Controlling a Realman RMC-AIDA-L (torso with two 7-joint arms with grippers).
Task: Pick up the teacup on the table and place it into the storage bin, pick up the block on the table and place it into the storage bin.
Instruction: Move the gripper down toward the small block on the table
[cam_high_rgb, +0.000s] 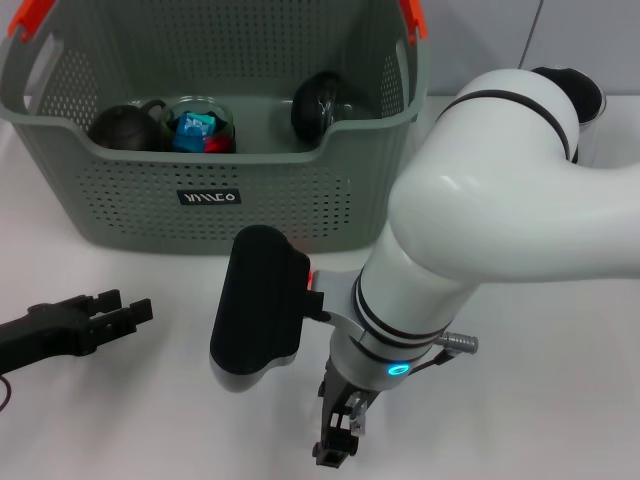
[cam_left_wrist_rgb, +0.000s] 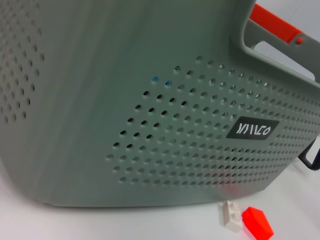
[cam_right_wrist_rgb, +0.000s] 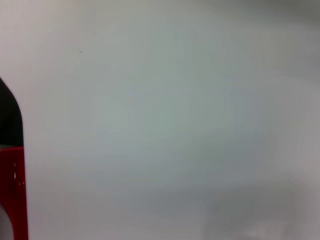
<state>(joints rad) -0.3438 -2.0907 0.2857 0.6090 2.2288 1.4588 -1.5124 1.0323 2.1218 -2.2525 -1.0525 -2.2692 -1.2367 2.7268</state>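
- The white table runs under both grippers.
- Your right arm reaches across the front of the head view; the right gripper hangs from it pointing down at the table, near the lower edge; you cannot tell how wide it is set, but it holds nothing.
- The storage bin stands on the table beyond both grippers, well apart from the right gripper and ahead and to the right of the left one; its perforated front wall fills the left wrist view.
- Your left gripper lies low over the table, left of the right gripper and pointing towards it; it is part open and holds nothing.
- Inside the bin sit two dark round vessels, one at the left and one at the right, with a glass vessel between them holding something blue; you cannot tell which one is the teacup.
- The red block lies on the table touching a white block, just before the bin's front wall and below the black label; in the head view a red sliver shows between the right gripper and the bin.
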